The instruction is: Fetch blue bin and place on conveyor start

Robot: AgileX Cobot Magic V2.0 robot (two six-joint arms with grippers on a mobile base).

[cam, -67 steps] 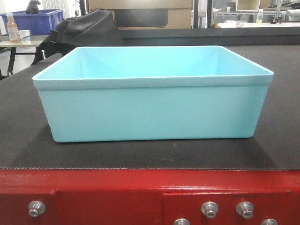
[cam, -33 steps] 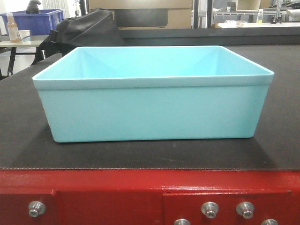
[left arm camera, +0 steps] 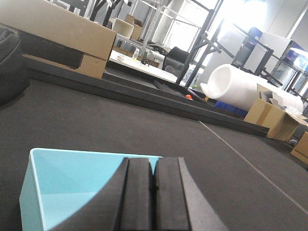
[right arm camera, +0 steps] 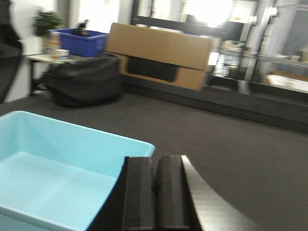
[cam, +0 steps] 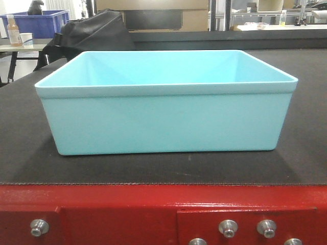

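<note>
The blue bin (cam: pixel 163 117), a light turquoise tub, stands upright and empty on the dark conveyor belt (cam: pixel 20 153), close behind the red frame (cam: pixel 102 204) with silver bolts. No gripper shows in the front view. In the left wrist view my left gripper (left arm camera: pixel 154 166) is shut, its fingers pressed together in front of the bin's (left arm camera: pixel 72 183) far right corner. In the right wrist view my right gripper (right arm camera: pixel 156 161) is shut too, next to the bin's (right arm camera: pixel 57 163) corner. I see nothing held in either one.
A black bag (cam: pixel 92 30) lies on the belt behind the bin. A dark blue bin (cam: pixel 38 23) and a bottle (cam: pixel 14 30) stand on a side table at the far left. Cardboard boxes (left arm camera: pixel 57 29) and a white roll (left arm camera: pixel 240 84) lie beyond the belt.
</note>
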